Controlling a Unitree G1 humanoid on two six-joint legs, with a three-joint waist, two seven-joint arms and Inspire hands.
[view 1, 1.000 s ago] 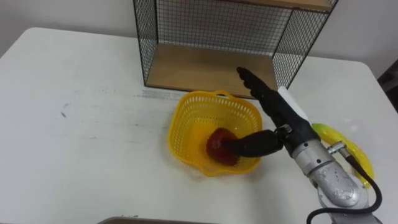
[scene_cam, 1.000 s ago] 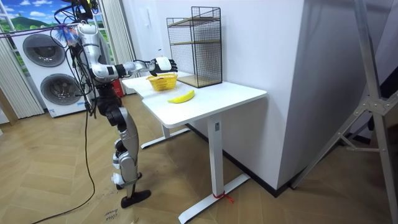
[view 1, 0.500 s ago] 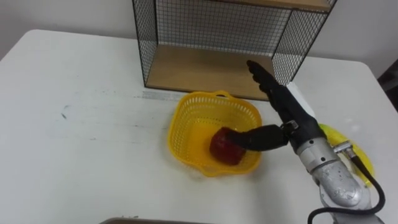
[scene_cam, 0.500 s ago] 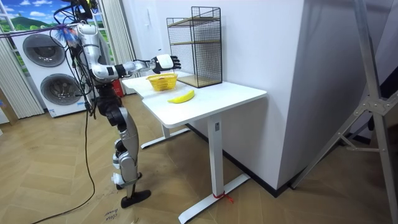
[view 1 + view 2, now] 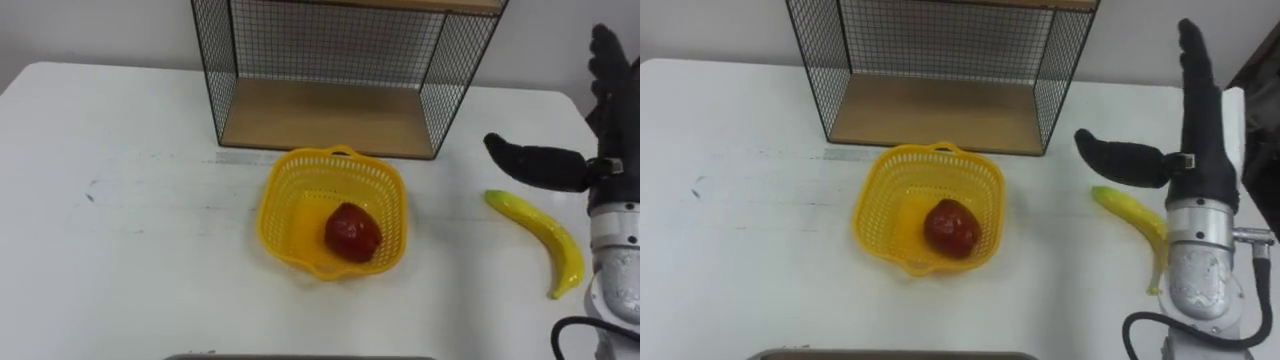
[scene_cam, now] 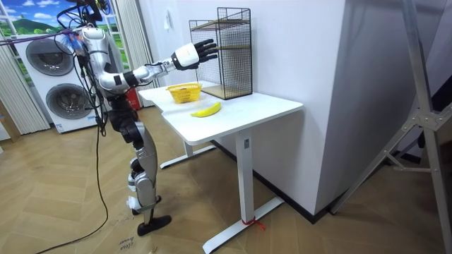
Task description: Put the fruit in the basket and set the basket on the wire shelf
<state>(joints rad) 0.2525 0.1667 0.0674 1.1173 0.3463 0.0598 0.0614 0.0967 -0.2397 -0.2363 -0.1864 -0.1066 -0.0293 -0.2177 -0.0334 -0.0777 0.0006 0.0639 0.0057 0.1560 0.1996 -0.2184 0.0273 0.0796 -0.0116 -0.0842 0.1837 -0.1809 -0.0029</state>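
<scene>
Left eye view: basket (image 5: 272, 215) before shelf (image 5: 320, 115)

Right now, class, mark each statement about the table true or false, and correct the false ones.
1. The red fruit lies inside the yellow basket. True.
2. The banana is in the basket too. False: it lies on the table, to the basket's right.
3. The basket stands on the wire shelf. False: it stands on the table in front of the shelf.
4. The right hand is open and holds nothing. True.
</scene>
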